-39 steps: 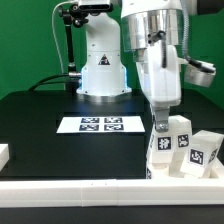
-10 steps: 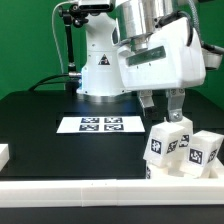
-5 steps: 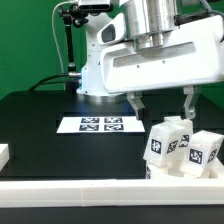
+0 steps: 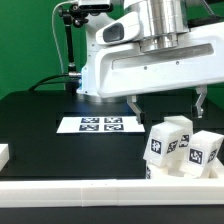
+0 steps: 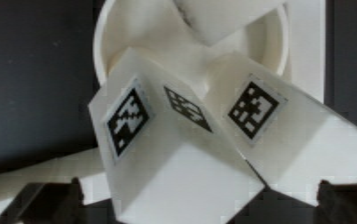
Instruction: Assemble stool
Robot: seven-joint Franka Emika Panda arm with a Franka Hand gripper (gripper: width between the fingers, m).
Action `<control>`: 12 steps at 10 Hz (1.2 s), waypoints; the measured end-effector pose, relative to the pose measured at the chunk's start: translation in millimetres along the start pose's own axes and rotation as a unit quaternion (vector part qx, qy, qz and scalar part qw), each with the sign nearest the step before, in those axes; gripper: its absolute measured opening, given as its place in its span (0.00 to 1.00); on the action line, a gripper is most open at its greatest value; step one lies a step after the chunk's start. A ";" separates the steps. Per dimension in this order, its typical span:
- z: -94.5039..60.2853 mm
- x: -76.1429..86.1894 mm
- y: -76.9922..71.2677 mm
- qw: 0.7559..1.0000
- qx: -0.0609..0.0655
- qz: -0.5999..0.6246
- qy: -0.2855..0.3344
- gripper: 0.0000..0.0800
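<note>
Three white blocky legs with black-and-white tags stand close together at the exterior view's front right, one at the left (image 4: 164, 145), one behind (image 4: 181, 127) and one at the right (image 4: 205, 150). My gripper (image 4: 168, 102) hangs just above them, jaws spread wide and empty, touching none. In the wrist view the tagged legs (image 5: 184, 120) fill the middle, between and beyond my gripper (image 5: 196, 205). Its dark fingertips (image 5: 42, 200) show at the corners. The curved white rim of the round seat (image 5: 107, 45) shows behind the legs.
The marker board (image 4: 98, 124) lies flat on the black table mid-left. The robot's white base (image 4: 100, 72) stands behind it. A long white rail (image 4: 90, 195) runs along the front edge, and a small white block (image 4: 3, 154) sits at the far left.
The gripper, earlier down around the left leg, has risen, turned and spread its jaws wide. The leg stays standing with the others.
</note>
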State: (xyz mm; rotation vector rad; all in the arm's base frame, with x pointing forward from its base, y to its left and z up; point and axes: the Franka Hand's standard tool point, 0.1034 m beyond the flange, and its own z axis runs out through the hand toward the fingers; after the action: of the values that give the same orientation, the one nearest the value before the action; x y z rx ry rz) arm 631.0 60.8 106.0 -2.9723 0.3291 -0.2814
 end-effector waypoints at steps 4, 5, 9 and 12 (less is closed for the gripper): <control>2.5 1.8 6.8 0.971 -0.029 -0.238 -0.011 0.81; 4.5 3.7 8.2 0.953 -0.035 -0.301 -0.020 0.81; 7.5 6.9 10.3 0.904 -0.044 -0.424 -0.046 0.81; 8.9 7.6 21.0 0.914 -0.047 -0.400 -0.047 0.78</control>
State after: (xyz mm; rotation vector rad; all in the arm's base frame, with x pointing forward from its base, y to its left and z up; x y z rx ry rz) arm 635.8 39.8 95.3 -3.0271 -0.9314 -0.1935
